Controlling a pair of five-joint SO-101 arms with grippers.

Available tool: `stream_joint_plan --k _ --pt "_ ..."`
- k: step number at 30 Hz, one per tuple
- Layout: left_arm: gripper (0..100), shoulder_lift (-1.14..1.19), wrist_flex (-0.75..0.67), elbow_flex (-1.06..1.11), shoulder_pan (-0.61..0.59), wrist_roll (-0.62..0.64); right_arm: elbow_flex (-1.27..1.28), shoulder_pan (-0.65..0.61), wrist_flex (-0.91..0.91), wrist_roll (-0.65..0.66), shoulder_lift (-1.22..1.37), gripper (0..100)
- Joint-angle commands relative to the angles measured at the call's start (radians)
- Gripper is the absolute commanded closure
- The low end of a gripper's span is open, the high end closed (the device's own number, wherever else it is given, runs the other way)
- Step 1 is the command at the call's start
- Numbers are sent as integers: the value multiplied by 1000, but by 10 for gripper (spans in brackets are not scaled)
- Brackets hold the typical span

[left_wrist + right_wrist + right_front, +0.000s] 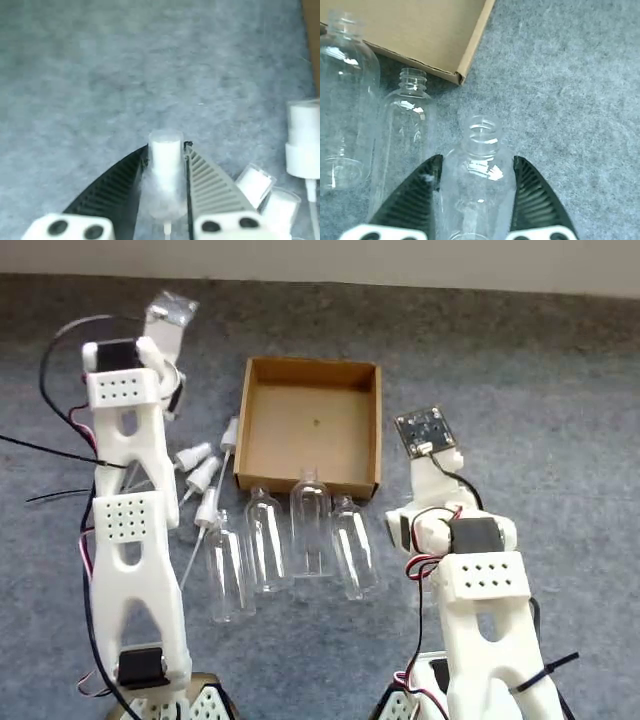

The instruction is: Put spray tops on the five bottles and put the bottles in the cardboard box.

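The left gripper (165,149) has its fingers closed narrowly on a white plastic spray top (165,167). They pinch it by the body, and its thin dip tube trails back toward the wrist. That hold probably leaves the tube free to be led into a bottle neck. The right gripper (477,161) has its black fingers set against both sides of a clear plastic bottle (479,185), whose open neck points toward the near corner of the box. It looks like a steadying grip, so the bottle can take a top.

Just beside the held bottle lie two more uncapped bottles (402,135), side by side with their necks toward the box. From above, a row of bare bottles (265,540) lies close in front of the shallow brown cardboard box (244,420), and no bottle is in it yet. The loose spray tops (203,473) are clustered between the left arm and the box, near the bottles. The task is judged to be at its start.

Everything rests on a grey carpet-like surface (560,390). A pale strip of wall (400,255) runs along its far edge.
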Motion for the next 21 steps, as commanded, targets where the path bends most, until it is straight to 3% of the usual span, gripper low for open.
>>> stream_joint_plan --k 1,6,11,15,21 --pt "998 -245 11 -8 -36 17 -10 -10 -2 -8 -27 994" --pt "998 -542 17 148 -76 117 -19 -7 -4 -8 -28 994" --pt "997 -967 17 572 -81 184 -65 -33 -67 -18 -94 994" --pt "997 -1334 14 898 30 184 -36 -102 -209 -132 -252 994" --pt "997 -1747 -101 1130 317 259 154 -268 -348 -141 -435 994"
